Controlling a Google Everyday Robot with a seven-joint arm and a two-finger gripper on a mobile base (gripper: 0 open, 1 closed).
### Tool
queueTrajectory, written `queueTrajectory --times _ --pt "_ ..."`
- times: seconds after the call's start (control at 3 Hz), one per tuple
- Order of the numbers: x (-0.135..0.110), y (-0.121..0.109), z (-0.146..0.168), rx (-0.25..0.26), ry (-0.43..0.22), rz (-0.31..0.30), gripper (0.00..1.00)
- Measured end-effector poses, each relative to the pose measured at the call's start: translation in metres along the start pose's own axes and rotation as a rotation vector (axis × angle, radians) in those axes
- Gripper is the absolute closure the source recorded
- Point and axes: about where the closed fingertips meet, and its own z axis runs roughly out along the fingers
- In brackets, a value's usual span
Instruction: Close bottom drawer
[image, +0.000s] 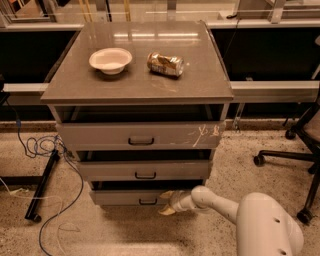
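Observation:
The bottom drawer is the lowest of three grey drawers, with a plain front and a small dark handle. It stands out only a little from the cabinet. My gripper is at the end of the white arm, which reaches in from the lower right. It presses against the right end of the bottom drawer's front, just right of the handle.
The middle drawer and the white-scratched top drawer stand slightly open. A white bowl and a crushed can lie on the cabinet top. Cables and a black stand leg are left; an office chair base is right.

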Motion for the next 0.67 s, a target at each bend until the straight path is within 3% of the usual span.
queueTrajectory --times 0.33,0.67 --pt "0.0000 0.0001 0.0001 0.000 0.000 0.000 0.15" --pt "-0.0001 0.0002 0.0002 0.000 0.000 0.000 0.00"
